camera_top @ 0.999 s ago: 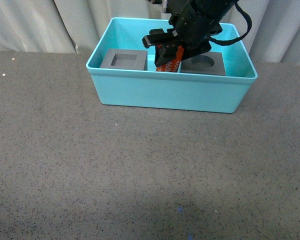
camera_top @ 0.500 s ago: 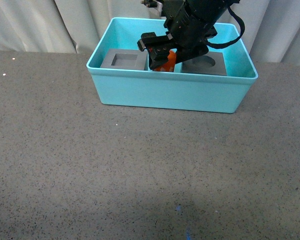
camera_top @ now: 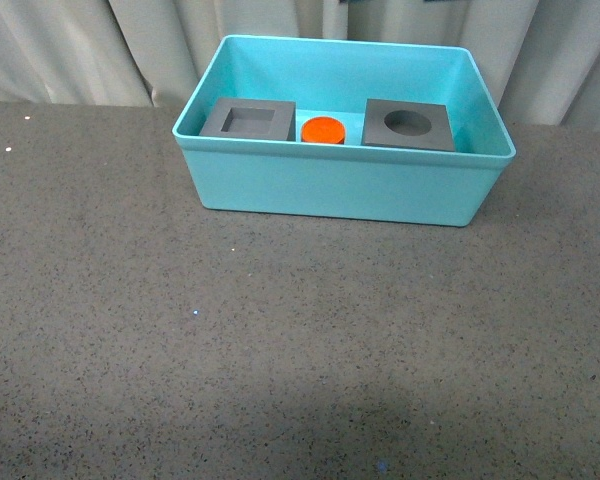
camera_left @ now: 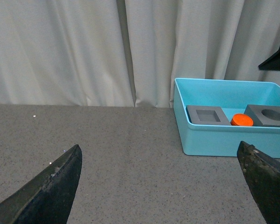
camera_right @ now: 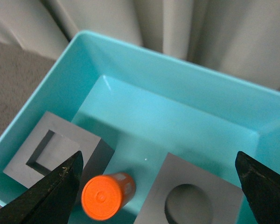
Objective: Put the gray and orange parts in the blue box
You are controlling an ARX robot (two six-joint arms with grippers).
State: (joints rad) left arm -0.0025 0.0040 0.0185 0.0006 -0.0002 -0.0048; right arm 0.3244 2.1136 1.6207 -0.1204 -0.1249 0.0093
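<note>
The blue box (camera_top: 340, 190) stands at the back of the table. Inside it, a gray cube with a square recess (camera_top: 216, 124) is on the left and a gray cube with a round recess (camera_top: 435, 130) on the right. The orange cylinder (camera_top: 322, 130) stands upright between them. My right gripper (camera_right: 158, 156) hangs open above the box, over the orange cylinder (camera_right: 102, 198) and the round-recess cube (camera_right: 177, 175), holding nothing. My left gripper (camera_left: 158, 148) is open and empty, high over the table, well to the left of the box (camera_left: 210, 142). Only the tips of the right gripper show in the front view, at its top edge.
Pale curtains (camera_top: 100, 50) hang close behind the box. The speckled gray tabletop (camera_top: 280, 350) stretches in front of and to the left of the box. A dark part of the right arm (camera_left: 275, 58) shows high at the edge of the left wrist view.
The right gripper let go of the orange cylinder between the two cubes, then rose almost out of the front view. The cylinder now stands free in the box.
</note>
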